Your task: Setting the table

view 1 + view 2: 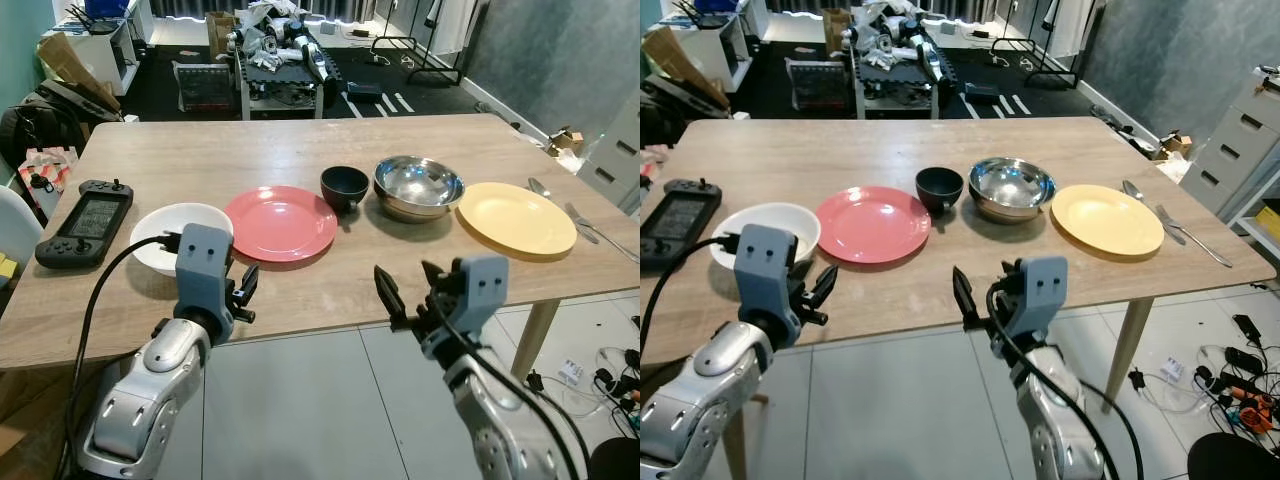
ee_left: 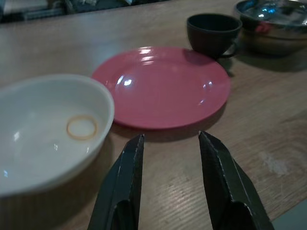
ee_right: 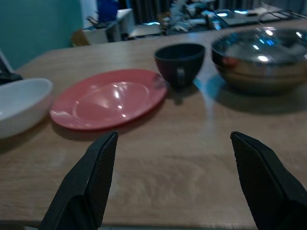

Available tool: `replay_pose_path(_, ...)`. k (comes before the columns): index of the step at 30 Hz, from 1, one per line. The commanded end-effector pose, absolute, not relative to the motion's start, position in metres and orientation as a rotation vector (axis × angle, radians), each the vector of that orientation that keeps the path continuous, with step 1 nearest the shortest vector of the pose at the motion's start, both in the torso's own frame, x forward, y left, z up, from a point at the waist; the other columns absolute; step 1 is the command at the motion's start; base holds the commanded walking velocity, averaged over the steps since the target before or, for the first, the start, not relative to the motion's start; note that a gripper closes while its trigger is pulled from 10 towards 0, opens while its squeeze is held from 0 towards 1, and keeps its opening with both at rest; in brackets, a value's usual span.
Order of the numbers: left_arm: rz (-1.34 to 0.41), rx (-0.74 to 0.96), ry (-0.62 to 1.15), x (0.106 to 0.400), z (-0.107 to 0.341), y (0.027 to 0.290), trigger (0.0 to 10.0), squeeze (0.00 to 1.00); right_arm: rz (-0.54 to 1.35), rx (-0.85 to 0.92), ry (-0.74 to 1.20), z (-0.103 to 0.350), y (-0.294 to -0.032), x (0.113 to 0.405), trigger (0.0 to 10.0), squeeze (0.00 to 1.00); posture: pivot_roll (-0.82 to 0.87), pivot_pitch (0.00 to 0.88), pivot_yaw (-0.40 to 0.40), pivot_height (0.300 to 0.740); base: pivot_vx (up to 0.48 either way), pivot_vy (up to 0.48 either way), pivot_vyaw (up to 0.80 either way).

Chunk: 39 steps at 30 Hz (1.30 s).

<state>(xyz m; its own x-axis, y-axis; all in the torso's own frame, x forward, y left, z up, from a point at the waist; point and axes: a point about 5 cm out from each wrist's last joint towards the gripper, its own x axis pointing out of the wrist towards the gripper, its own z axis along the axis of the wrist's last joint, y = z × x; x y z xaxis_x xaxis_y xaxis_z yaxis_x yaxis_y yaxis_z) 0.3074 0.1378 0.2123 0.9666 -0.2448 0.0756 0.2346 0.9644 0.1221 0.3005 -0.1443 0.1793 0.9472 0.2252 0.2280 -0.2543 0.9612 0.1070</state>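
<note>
Wooden table [image 1: 300, 150] holds dishes — both hands, left hand [image 1: 243, 288]; right hand [image 1: 410, 290], seemingly apart, empty.

We see a wooden table [image 1: 300, 150] carrying, from our left, a black game console [image 1: 86, 222], a white bowl [image 1: 165, 232], a pink plate [image 1: 280, 222], a dark cup [image 1: 344, 186], a steel bowl [image 1: 418, 186], a yellow plate [image 1: 516, 218] and cutlery [image 1: 585, 222].
</note>
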Motion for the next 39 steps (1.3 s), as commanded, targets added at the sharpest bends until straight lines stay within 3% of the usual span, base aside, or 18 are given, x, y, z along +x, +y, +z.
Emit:
replay_pose_path(1,-0.278,0.141,-0.105,0.304,0.209,0.134,10.0,0.00,0.206,0.118,-0.216,0.175,-0.149,0.298,10.0,0.00,0.05,0.099,0.047,0.740,0.000,0.000,0.00)
replay_pose_path(8,-0.263,0.136,-0.148,0.290,0.197,0.130,10.0,0.00,0.094,0.050,-0.224,0.168,-0.168,0.293,10.0,0.00,0.04,0.095,0.049,0.740,0.000,0.000,0.00)
replay_pose_path(14,-0.211,0.124,-0.140,0.281,0.181,0.136,10.0,0.00,0.122,0.035,-0.202,0.163,-0.173,0.292,10.0,0.00,0.04,0.092,0.040,0.740,0.000,0.000,0.00)
replay_pose_path(25,-0.199,0.177,-0.165,0.291,0.185,0.152,10.0,0.00,0.126,-0.069,-0.223,0.172,-0.199,0.288,10.0,0.00,0.04,0.087,0.063,0.740,0.000,0.000,0.00)
replay_pose_path(39,-0.239,0.177,-0.147,0.307,0.188,0.149,10.0,0.00,0.127,-0.026,-0.200,0.162,-0.191,0.282,10.0,0.00,0.04,0.082,0.099,0.740,0.000,0.000,0.00)
